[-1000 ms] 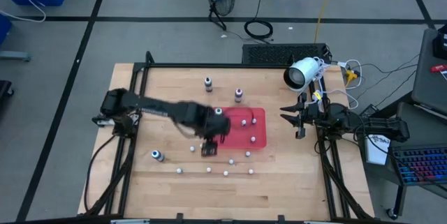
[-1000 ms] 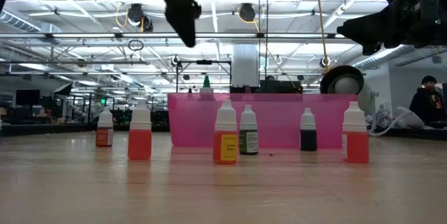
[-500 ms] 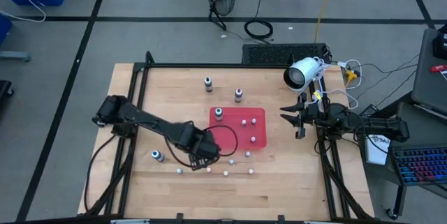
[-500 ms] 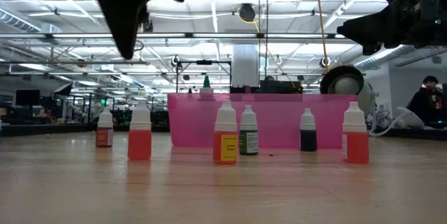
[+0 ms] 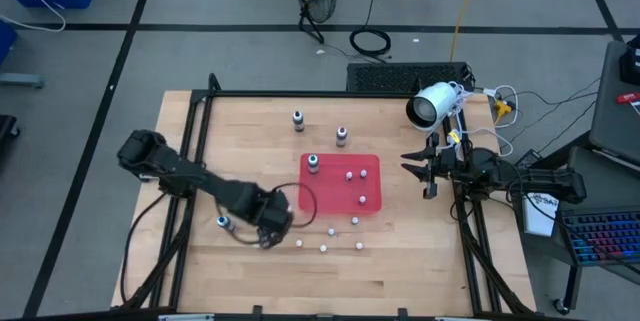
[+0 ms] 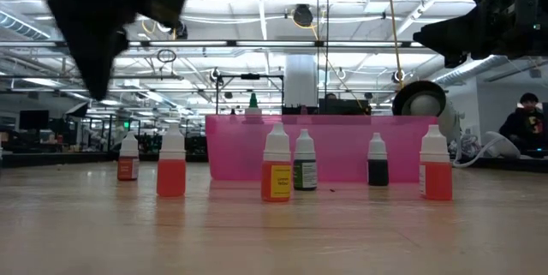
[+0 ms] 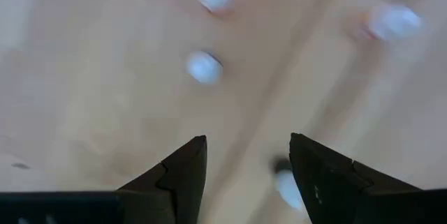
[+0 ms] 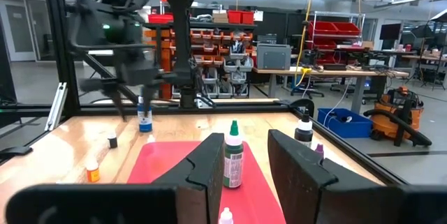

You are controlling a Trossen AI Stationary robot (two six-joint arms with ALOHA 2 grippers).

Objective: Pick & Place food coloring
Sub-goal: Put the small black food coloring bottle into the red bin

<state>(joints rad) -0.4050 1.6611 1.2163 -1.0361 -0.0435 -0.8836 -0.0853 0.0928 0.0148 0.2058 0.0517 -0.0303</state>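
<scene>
Left end effector (image 5: 268, 233) over table (image 5: 400, 261), beside blue bottle (image 5: 225, 223), red tray (image 5: 370, 201) apart

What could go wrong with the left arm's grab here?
The left gripper is open above the table, and a small bottle sits close to one finger rather than centred, so closing might tip it. Other bottles stand nearby: the arm could brush the neighbouring bottle or the blue bottle.
</scene>
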